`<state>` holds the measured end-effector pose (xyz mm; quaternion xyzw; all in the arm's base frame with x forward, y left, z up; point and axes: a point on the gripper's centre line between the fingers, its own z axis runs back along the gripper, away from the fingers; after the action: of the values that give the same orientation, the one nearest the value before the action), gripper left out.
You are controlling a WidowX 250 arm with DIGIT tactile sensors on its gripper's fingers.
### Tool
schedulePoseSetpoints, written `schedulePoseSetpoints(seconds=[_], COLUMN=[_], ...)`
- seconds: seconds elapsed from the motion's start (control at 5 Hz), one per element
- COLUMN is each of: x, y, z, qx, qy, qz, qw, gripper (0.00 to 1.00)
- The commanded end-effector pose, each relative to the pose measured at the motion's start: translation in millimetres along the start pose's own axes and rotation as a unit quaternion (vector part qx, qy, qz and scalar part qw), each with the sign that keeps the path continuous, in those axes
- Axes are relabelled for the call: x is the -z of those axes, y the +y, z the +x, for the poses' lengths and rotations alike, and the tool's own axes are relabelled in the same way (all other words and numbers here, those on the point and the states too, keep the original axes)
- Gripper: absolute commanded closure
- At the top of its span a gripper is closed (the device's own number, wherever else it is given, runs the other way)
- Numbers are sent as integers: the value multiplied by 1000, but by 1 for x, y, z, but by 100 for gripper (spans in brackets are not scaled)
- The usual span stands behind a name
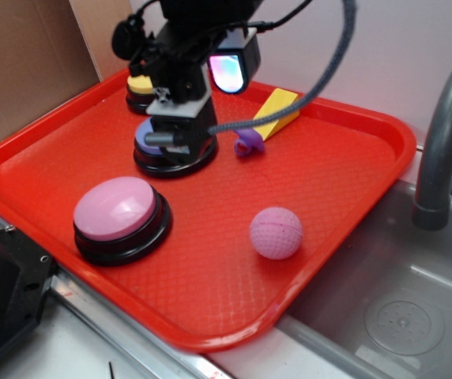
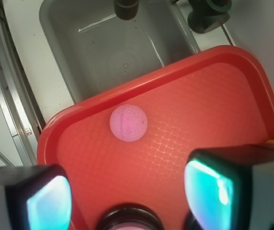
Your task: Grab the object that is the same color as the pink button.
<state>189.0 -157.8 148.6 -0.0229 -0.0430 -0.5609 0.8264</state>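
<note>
The task is at its start, as far as the views show: nothing has been grabbed yet. The pink ball (image 1: 276, 233) sits free on the red tray (image 1: 344, 134), toward the tray's near right part by the sink (image 1: 400, 308), well apart from the pincer (image 1: 180, 110). Its color matches the pink button (image 1: 119, 215), which rests on its black base at the tray's near left, so the ball is judged to be the thing to take. The pincer hangs over the rear left of the tray, above the purple-blue button (image 1: 163, 150), with the yellow button (image 1: 141, 88) just behind it and a yellow wedge (image 1: 277, 110) and a small purple piece (image 1: 247, 144) off to its side. In the wrist view the two fingers (image 2: 48, 201) stand wide apart with bare tray between them, so the pincer is spread and holds nothing; the ball (image 2: 128, 123) shows ahead of the fingers, near the tray's rim by the sink. The dark round shape at the bottom edge of that view is probably a button top, though it is cut off. What is left is the whole of the job: travel across the tray to the ball, come down around it, close and lift. Since the ball is round and loose on a smooth tray, it may roll if one finger nudges it first.
</note>
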Motion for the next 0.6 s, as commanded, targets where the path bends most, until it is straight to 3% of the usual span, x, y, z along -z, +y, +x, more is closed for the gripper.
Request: schedulePoseSetpoints(seconds=[0.0, 0.2, 0.4], x=[33, 61, 81], y=[-12, -11, -6], z=[-13, -15, -9], qx=[-10, 41, 93], qy=[-54, -37, -34], qz=[-1, -1, 20], qw=[999, 998, 995], gripper=[0, 0, 0])
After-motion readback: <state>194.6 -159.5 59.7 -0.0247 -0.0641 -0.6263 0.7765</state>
